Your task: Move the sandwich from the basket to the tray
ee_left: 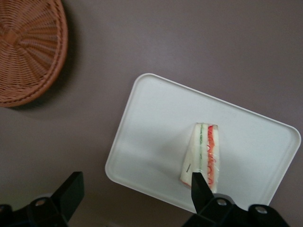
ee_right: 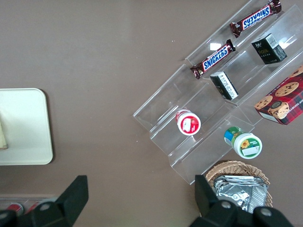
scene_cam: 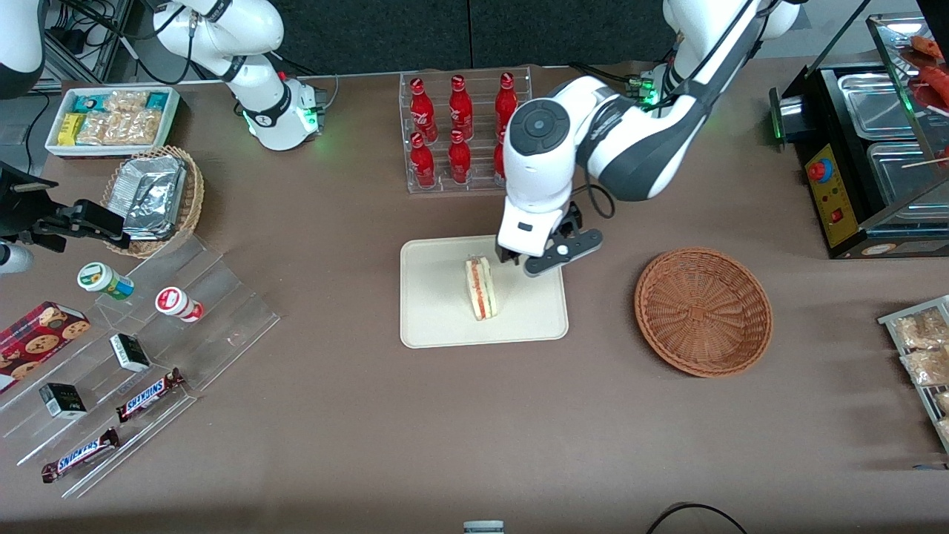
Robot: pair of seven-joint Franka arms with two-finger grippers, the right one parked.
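We see triangular white-bread sandwich (scene_cam: 480, 288) lying on cream rectangular tray (scene_cam: 437, 326); left gripper (ee_left: 135, 189) spread wide, released, hovering above; round reddish-brown wicker basket (scene_cam: 703, 311) beside tray.

tray (ee_right: 26, 127) on table | two Snickers bars (ee_right: 213, 57) on clear stepped rack (ee_right: 208, 109)

A clear rack of red bottles (scene_cam: 463, 130) stands mid-table. Toward the parked arm's end of the table from it sit a white bin of snacks (scene_cam: 111, 119), a foil-filled wicker basket (scene_cam: 154, 199), and a clear stepped stand (scene_cam: 148, 356) with candy bars (scene_cam: 150, 394), small cups (scene_cam: 178, 304) and what look like cookies (scene_cam: 37, 341).
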